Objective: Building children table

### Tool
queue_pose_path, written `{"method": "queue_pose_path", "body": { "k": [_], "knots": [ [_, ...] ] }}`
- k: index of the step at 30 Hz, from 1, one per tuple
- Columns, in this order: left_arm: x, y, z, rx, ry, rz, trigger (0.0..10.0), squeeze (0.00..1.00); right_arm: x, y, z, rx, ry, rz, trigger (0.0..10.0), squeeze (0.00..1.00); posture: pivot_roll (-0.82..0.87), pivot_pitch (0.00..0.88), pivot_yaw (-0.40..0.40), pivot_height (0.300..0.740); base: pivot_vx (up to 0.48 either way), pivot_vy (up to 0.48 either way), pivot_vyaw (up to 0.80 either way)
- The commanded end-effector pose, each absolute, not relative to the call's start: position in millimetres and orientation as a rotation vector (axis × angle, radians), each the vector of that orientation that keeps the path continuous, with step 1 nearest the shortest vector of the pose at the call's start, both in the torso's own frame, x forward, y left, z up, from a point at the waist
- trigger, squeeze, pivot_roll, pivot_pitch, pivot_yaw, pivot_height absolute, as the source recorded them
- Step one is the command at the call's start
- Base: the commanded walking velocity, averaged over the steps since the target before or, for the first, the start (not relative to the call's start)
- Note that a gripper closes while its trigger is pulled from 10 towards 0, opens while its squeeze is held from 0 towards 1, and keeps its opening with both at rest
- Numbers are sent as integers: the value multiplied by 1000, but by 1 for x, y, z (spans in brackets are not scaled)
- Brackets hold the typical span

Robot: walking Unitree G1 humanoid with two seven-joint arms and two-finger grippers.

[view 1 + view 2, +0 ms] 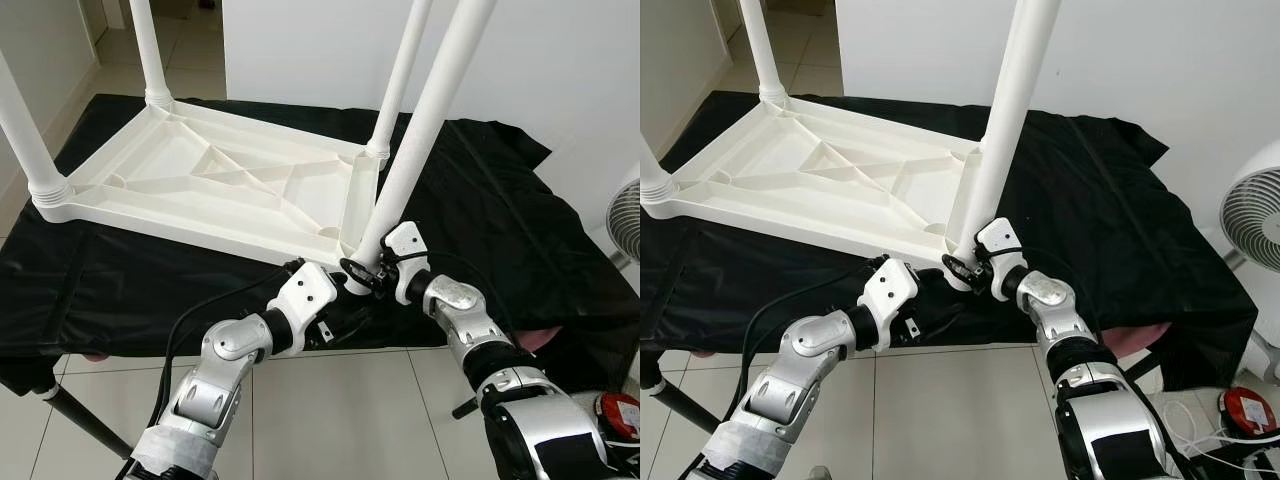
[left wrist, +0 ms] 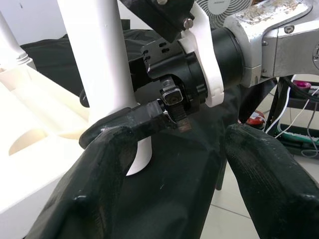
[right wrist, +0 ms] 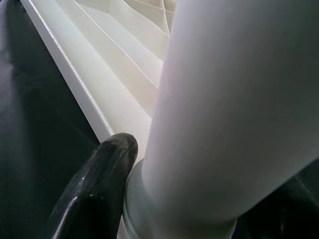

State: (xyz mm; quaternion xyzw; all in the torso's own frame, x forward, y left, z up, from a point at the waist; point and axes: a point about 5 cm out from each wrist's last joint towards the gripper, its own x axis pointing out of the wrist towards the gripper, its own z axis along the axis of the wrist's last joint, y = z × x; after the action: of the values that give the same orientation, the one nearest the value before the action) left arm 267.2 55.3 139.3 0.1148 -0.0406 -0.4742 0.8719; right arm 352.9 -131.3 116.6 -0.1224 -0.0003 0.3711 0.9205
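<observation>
Here, a black cloth-covered platform (image 1: 500, 230) carries everything, its far edge meeting a white wall and its near edge hanging over pale floor tiles. On that cloth lies the white plastic children's tabletop (image 1: 215, 185), upside down, ribbed underside up. Three white tubular legs already stand in its corner sockets: one at the far left corner (image 1: 150, 50), one at the near left corner (image 1: 25, 140) and one at the far right corner (image 1: 400, 75); all three run out of the picture, so their ends cannot be seen. The fourth white leg (image 1: 425, 130) leans at the near right corner of the tabletop, tilted, its foot by the socket; whether it is seated is hidden behind the grippers.

The right gripper (image 1: 372, 268) is at that foot, its black fingers closed around the tube; in the right wrist view one finger (image 3: 99, 184) presses against the leg's collar, the other being hidden behind the tube. The left gripper (image 1: 335, 305) sits just beside the same corner, near edge side, with its fingers (image 2: 94, 189) spread apart and holding nothing. A white fan (image 1: 1255, 215) stands beyond the platform's right end, partly cut off.
</observation>
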Motion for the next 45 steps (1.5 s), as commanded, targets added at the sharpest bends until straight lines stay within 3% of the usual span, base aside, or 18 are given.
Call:
{"method": "queue_pose_path", "body": {
  "k": [1, 2, 3, 13, 21, 32, 33, 39, 40, 41, 42, 45],
  "knots": [
    [270, 55, 136, 239, -82, -913, 10000, 0, 346, -131, 103, -225, 41, 764, 1451, 0, 34, 0, -90, 740, 0, 0, 0],
    [270, 55, 136, 238, -82, -914, 10000, 0, 346, -132, 103, -215, 39, 751, 8353, 0, 34, 0, -90, 740, 0, 0, 0],
    [270, 54, 137, 237, -83, -915, 10000, 0, 346, -133, 102, -191, 41, 714, 10000, 0, 28, 0, -91, 740, 0, 0, 0],
    [269, 51, 136, 230, -82, -926, 10000, 0, 344, -123, 94, -109, 57, 493, 10000, 0, 16, 8, -89, 740, 0, 0, 0],
    [268, 51, 135, 225, -79, -922, 10000, 0, 331, -99, 95, 132, 31, 114, 10000, 0, 21, 15, -92, 740, 0, 0, 0],
    [268, 50, 136, 226, -81, -924, 10000, 0, 327, -84, 111, 116, -43, 172, 10000, 0, 24, 11, -93, 740, 0, 0, 0],
    [269, 51, 136, 225, -81, -919, 10000, 0, 326, -84, 110, 116, -45, 184, 10000, 1000, 26, 9, -95, 740, 0, 0, 0],
    [269, 51, 137, 224, -85, -912, 10000, 0, 323, -96, 113, 62, -63, 206, 10000, 1000, 23, 9, -97, 740, 0, 0, 0],
    [269, 51, 136, 224, -84, -912, 10000, 0, 324, -100, 114, 41, -69, 214, 10000, 914, 22, 9, -98, 740, 0, 0, 0],
    [269, 51, 136, 224, -85, -913, 10000, 0, 324, -104, 114, 30, -73, 218, 10000, 914, 22, 9, -98, 740, 0, 0, 0],
    [269, 51, 136, 225, -87, -911, 10000, 0, 324, -110, 114, 11, -74, 213, 10000, 0, 21, 10, -98, 740, 0, 0, 0],
    [270, 51, 137, 225, -88, -898, 10000, 0, 322, -119, 112, -6, -68, 216, 10000, 0, 22, 11, -98, 740, 0, 0, 0]
  ]
}}
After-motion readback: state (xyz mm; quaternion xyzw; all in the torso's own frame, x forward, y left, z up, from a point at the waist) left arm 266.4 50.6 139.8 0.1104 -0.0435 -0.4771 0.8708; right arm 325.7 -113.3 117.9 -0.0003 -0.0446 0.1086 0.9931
